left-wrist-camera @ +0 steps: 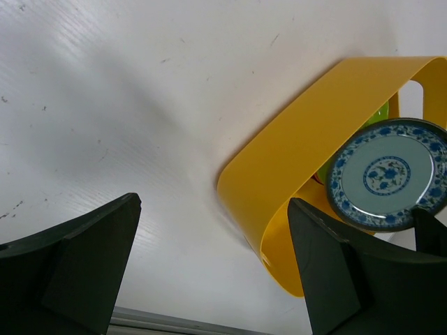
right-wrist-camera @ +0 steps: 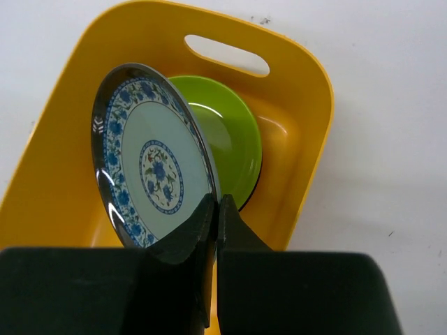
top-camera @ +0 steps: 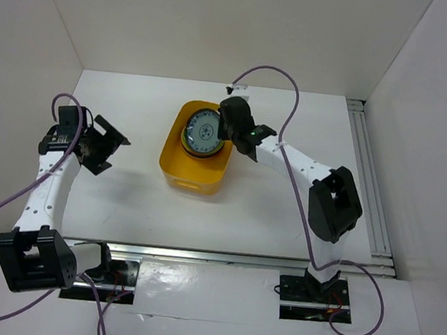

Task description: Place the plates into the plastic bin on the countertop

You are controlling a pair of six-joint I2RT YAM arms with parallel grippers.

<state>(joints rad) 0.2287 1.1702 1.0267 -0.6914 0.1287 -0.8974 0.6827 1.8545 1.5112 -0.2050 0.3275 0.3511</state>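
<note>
The yellow-orange plastic bin [top-camera: 190,176] stands mid-table on the white countertop [top-camera: 283,215]. My right gripper [top-camera: 226,127] is shut on the rim of a blue-patterned white plate [top-camera: 205,131] and holds it tilted over the bin. In the right wrist view the gripper [right-wrist-camera: 218,202] pinches that plate [right-wrist-camera: 150,167] on edge, above a lime green plate [right-wrist-camera: 227,132] lying in the bin [right-wrist-camera: 307,91]. A dark edge shows under the green plate. My left gripper [top-camera: 113,145] is open and empty, left of the bin. The left wrist view shows that gripper [left-wrist-camera: 213,202], the bin [left-wrist-camera: 300,146] and the held plate [left-wrist-camera: 387,174].
A metal rail [top-camera: 197,253] runs along the front edge, another rail [top-camera: 371,184] along the right side. White walls enclose the table at the back and on both sides. Purple cables loop from both arms.
</note>
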